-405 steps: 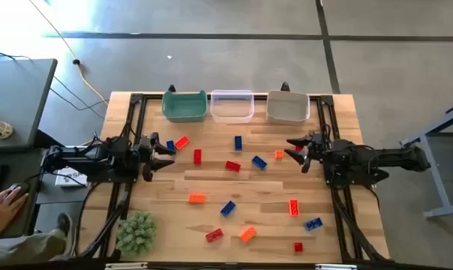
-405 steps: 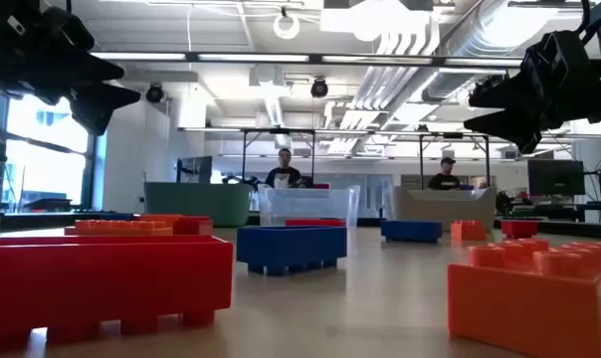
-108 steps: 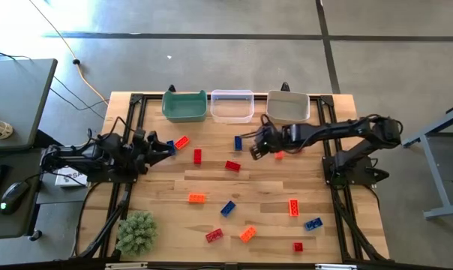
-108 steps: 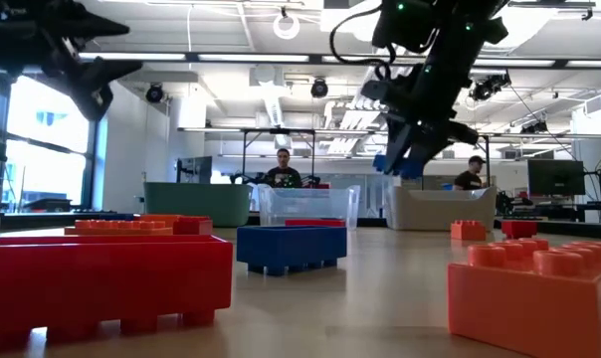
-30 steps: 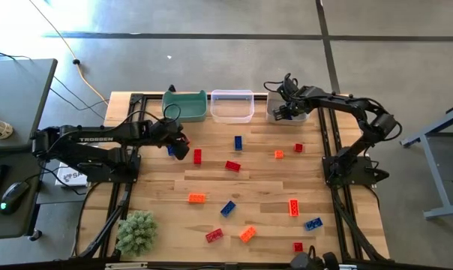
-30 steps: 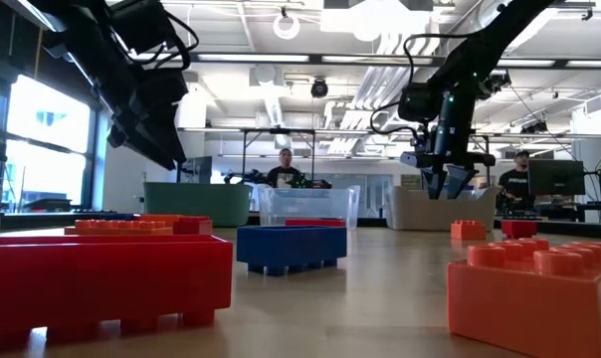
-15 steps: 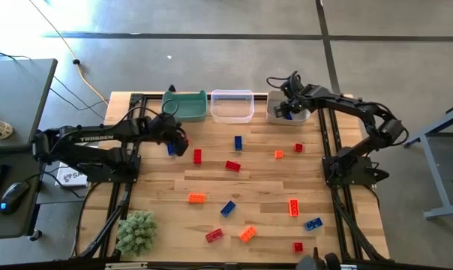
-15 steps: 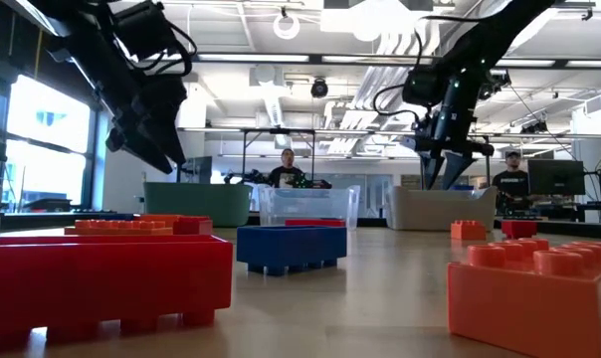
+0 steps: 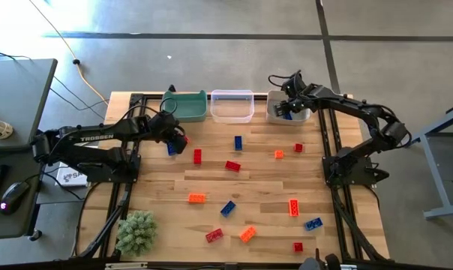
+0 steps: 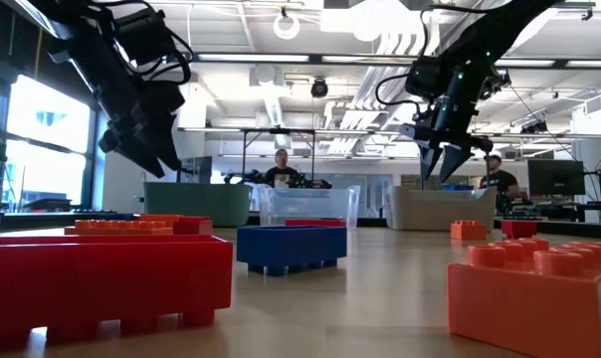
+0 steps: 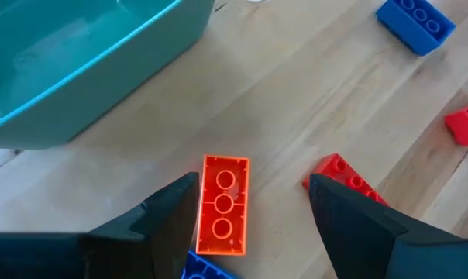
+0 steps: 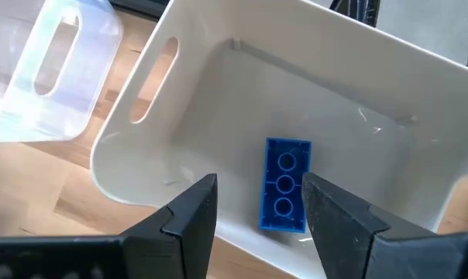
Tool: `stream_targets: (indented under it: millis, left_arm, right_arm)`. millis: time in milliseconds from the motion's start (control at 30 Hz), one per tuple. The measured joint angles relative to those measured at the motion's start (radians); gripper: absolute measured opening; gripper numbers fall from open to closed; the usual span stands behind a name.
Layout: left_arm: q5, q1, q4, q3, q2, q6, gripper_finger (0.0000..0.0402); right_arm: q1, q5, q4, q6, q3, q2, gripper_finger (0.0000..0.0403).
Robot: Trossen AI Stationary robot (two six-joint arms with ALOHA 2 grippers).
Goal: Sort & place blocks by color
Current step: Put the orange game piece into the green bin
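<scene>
Table: a pale wooden slatted tabletop (image 9: pixel 234 187) is carrying three bins along its far edge and small studded plastic bricks scattered across the middle and near side.
Left arm: the left gripper (image 11: pixel 253 203) is hanging just above the wood beside the teal plastic bin (image 9: pixel 184 106), its fingers spread wide and holding nothing.
Right arm: the right gripper (image 12: pixel 257 203) is hovering over the white plastic bin (image 12: pixel 218 93), fingers parted and empty.
Bins: the teal bin is sitting just beyond the left gripper; a clear plastic bin (image 9: pixel 232 106) is standing between the teal and white ones.
Plant ball: a green spiky ball (image 9: pixel 136 231) is resting at the near left corner, well away from both grippers.
Brick under the left gripper: an orange studded brick (image 11: pixel 222 205) is lying directly between the open fingers, with a red brick (image 11: pixel 344 180) just beside one finger and a blue brick's edge (image 11: pixel 207 267) right below.
Brick under the right gripper: a blue studded brick (image 12: pixel 285 185) is lying flat on the white bin's floor, straight beneath the open fingers, released.
Handling: the bricks look light, rigid and smooth, so likely to skid or twist if pinched off-centre.
Grip point: closing across the orange brick's two long flat sides, near its middle, seems safest; the neighbouring red brick may be nudged.
</scene>
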Motion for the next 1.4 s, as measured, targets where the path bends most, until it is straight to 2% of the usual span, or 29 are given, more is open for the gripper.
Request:
stream_targets:
  millis: [167,567,967,1400]
  left_arm:
    - [-0.012,0.0,0.003,0.0,0.032,-0.004,0.0231]
    - [-0.014,0.0,0.024,0.0,0.204,-0.01,0.0231]
    - [-0.057,0.0,0.087,0.0,0.257,-0.026,0.0231]
    - [-0.056,0.0,0.11,0.0,0.386,-0.044,0.023]
  right_arm:
    - [0.0,0.0,0.0,-0.009,0.0,0.0,0.0177]
    - [0.0,0.0,0.0,-0.012,0.0,0.0,0.0177]
    - [0.0,-0.012,-0.001,-0.008,0.0,0.0,0.0177]
    - [0.0,-0.012,-0.001,-0.016,0.0,0.0,0.0177]
